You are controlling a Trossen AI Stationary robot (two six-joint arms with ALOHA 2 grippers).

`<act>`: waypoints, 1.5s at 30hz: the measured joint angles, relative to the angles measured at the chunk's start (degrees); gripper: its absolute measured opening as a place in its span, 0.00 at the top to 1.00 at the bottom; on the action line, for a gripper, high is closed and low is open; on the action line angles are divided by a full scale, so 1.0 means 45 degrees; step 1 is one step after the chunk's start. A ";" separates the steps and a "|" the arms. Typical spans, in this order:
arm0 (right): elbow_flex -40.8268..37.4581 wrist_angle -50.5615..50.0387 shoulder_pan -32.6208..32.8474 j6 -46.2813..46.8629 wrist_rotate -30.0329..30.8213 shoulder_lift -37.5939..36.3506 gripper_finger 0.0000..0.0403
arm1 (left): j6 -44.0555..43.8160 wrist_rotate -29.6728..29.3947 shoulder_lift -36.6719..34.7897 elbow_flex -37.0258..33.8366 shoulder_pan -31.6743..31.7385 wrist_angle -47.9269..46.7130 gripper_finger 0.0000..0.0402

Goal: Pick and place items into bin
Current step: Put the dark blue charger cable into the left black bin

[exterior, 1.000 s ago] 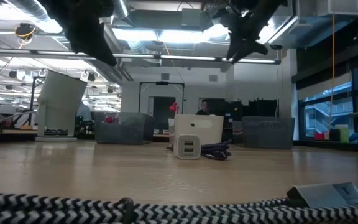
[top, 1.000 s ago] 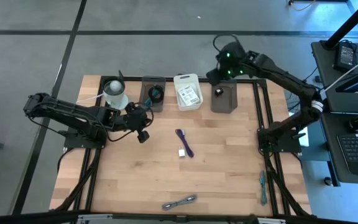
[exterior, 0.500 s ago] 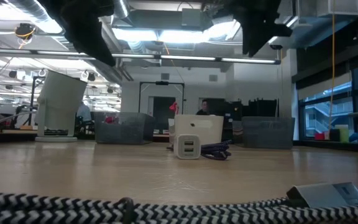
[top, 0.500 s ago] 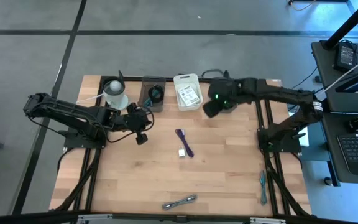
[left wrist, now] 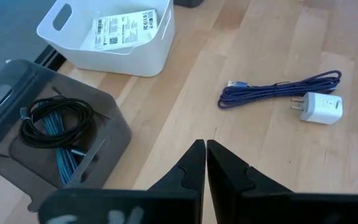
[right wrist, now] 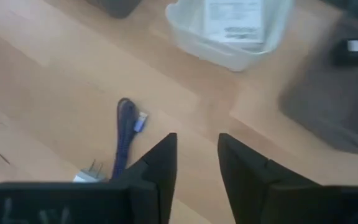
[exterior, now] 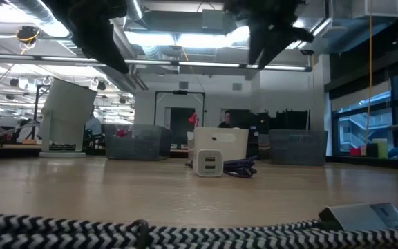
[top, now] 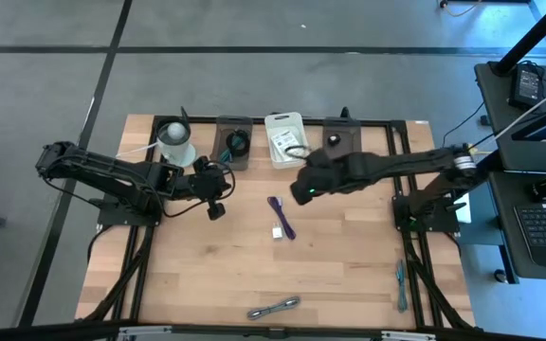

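A purple cable (top: 282,216) with a white charger plug (top: 279,231) lies flat on the table's middle; it also shows in the left wrist view (left wrist: 283,87) and the right wrist view (right wrist: 126,127). My right gripper (top: 300,193) hangs open above the table, just right of and beyond the cable, with nothing between its fingers (right wrist: 197,158). My left gripper (top: 218,205) is shut and empty (left wrist: 204,155), held above the table near the grey bin of coiled cables (top: 233,142).
At the far edge stand a pale cup with a ball (top: 173,139), the grey cable bin, a white bin with printed cards (top: 287,139) and a second grey bin (top: 341,144). A black-and-white braided cable (top: 273,308) lies near the front edge, a teal tool (top: 401,282) at the right.
My right gripper has swung from over the far right grey bin toward the table's left and near side, sinking a little, and now hangs near the purple cable. The left arm has kept still.
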 joint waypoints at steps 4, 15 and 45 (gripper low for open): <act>0.0000 0.1392 0.0020 -0.0675 -0.0760 0.1157 0.63 | 0.0000 0.0000 -0.0004 0.0000 0.0000 -0.0004 0.97; -0.0005 0.0040 0.0214 -0.0943 -0.1712 0.2054 0.49 | -0.0227 0.0001 -0.0004 0.0000 0.0000 0.0326 0.95; -0.9715 0.2343 0.4729 0.2414 -0.1630 -0.6460 0.49 | 0.0748 0.1530 0.4863 0.4018 0.1276 0.3496 0.60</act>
